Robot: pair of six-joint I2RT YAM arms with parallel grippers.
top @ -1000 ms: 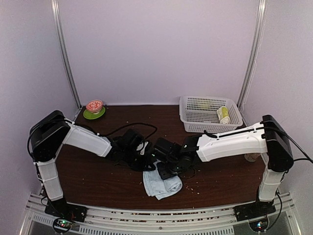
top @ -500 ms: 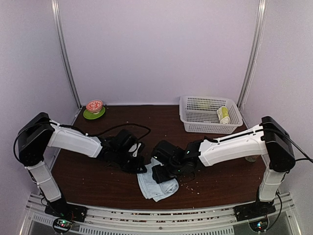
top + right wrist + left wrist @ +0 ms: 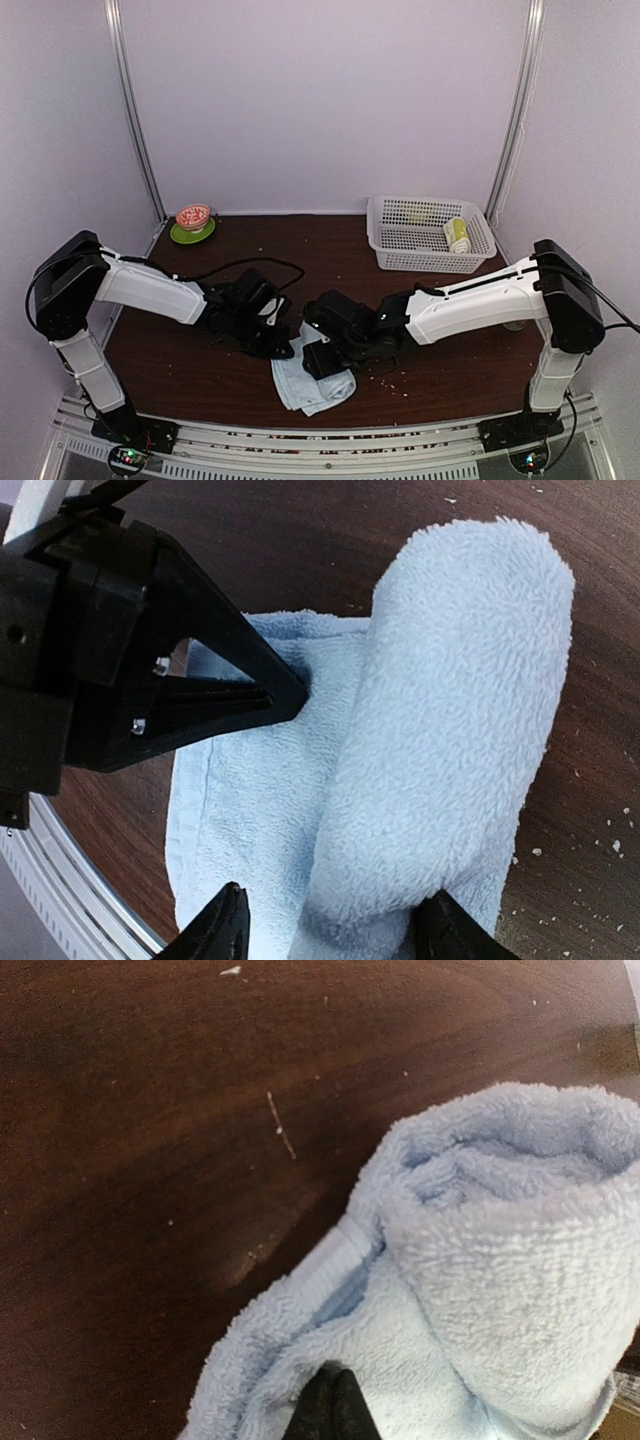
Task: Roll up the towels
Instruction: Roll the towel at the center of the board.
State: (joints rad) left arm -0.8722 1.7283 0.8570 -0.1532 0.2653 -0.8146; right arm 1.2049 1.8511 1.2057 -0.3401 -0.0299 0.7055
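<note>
You are looking at a dark brown table [image 3: 200, 375] with both arms reaching in towards its middle, the left arm [image 3: 150, 285] from the left and the right arm [image 3: 470, 300] from the right. At the back right stands a white mesh basket [image 3: 430, 262].

The pale-blue towel [image 3: 305, 385] lies near the front edge, between the two wrists. Part of it is wound into a thick roll [image 3: 450, 730], and the rest is spread flat on the wood beside the roll.

Your right gripper [image 3: 335, 930] has its jaws standing apart, one finger [image 3: 225, 925] over the flat layer and the other by the end of the roll, so they straddle that end without clamping it.

Your left gripper [image 3: 333, 1405] has its jaws together. In the right wrist view its pointed black tip [image 3: 290, 695] rests on the flat cloth, right against the side of the roll. You cannot tell whether any fabric is caught between the fingers.

A small cream and green cylinder [image 3: 457, 235] sits in the right end of the basket. At the back left a green plate [image 3: 180, 236] carries a small reddish bowl [image 3: 193, 215]. Pale crumbs [image 3: 395, 375] dot the wood to the right of the blue towel
</note>
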